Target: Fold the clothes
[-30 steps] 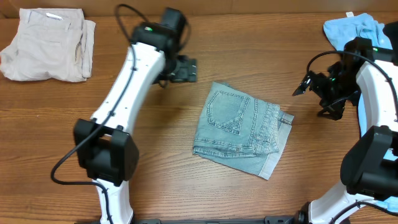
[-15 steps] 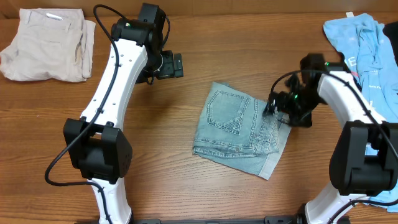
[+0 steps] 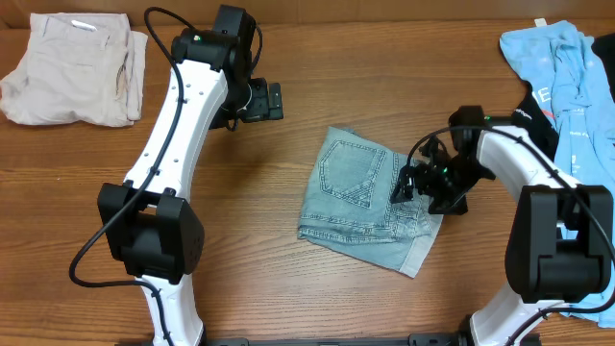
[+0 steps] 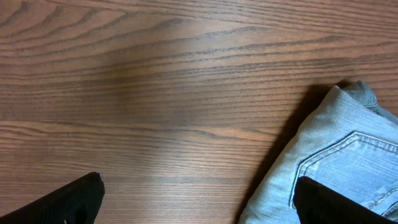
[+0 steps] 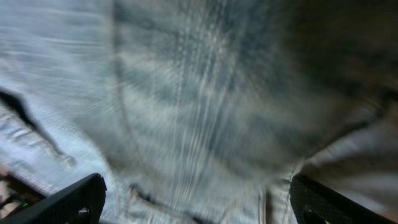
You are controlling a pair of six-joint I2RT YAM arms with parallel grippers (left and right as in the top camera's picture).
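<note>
The light-wash denim shorts [image 3: 365, 197] lie folded at the table's middle, back pocket up. My right gripper [image 3: 404, 187] is low over their right edge, jaws wide apart. In the right wrist view [image 5: 196, 208] blurred denim [image 5: 199, 93] fills the frame between the two fingers [image 5: 68, 202]. My left gripper [image 3: 277, 101] hovers open and empty up-left of the shorts. In the left wrist view [image 4: 199, 211] the shorts' corner [image 4: 339, 155] lies by the right finger [image 4: 348, 202].
Beige shorts [image 3: 72, 67] lie folded at the far left corner. A sky-blue T-shirt [image 3: 567, 62] lies at the far right, with a black garment [image 3: 540, 115] at its left edge. Bare wooden table [image 3: 250, 221] surrounds the denim shorts.
My right gripper has swung left from the table's right side onto the right edge of the denim shorts. My left arm drew back slightly left, then held still.
</note>
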